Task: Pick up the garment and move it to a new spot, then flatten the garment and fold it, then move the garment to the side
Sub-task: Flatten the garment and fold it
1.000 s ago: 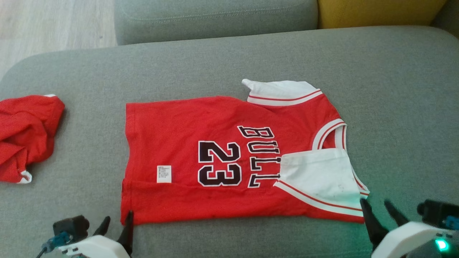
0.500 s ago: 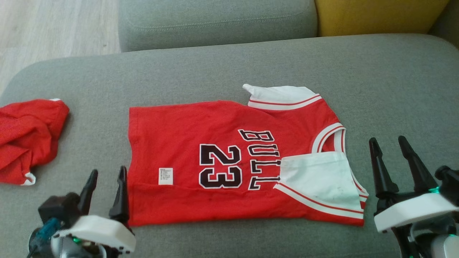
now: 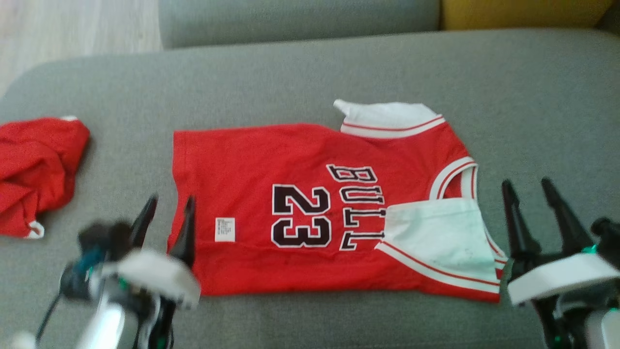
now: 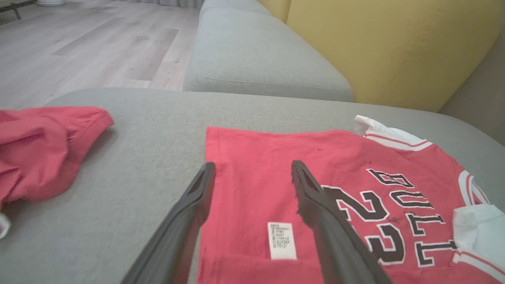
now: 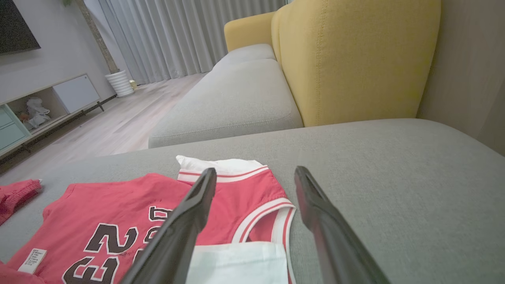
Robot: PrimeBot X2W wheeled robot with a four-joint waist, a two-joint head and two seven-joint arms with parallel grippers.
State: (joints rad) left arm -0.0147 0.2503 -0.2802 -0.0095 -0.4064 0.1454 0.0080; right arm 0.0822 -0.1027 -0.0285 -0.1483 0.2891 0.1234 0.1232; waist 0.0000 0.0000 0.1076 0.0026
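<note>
The red jersey (image 3: pixel 310 194) lies flat in the middle of the grey sofa seat (image 3: pixel 290 72), hem toward the robot's left, neckline toward its right. One white sleeve (image 3: pixel 436 237) is folded over the chest at the near right corner, and the other pokes out past the far edge. A low crease runs along the near edge, just below the white label (image 3: pixel 224 229).

Left gripper (image 3: pixel 172 198) sits at the hem's near corner, jaws wide apart and nothing in them. One finger is over red cloth, the other over bare cushion, with the hem line running between them. Whether the tips touch the fabric, I cannot tell.

Right gripper (image 3: pixel 527 182) is just off the neckline end, over bare cushion, fingers spread and empty too.

Room to move? Plenty of bare grey beyond the far edge and out to the right. On the left, a crumpled red cloth (image 3: pixel 36 169) sits near the seat's edge, with a clear strip of cushion between it and the hem. Past the seat's rounded far left corner is wooden floor (image 3: pixel 72 24). The yellow backrest (image 5: pixel 355 59) stands behind.
</note>
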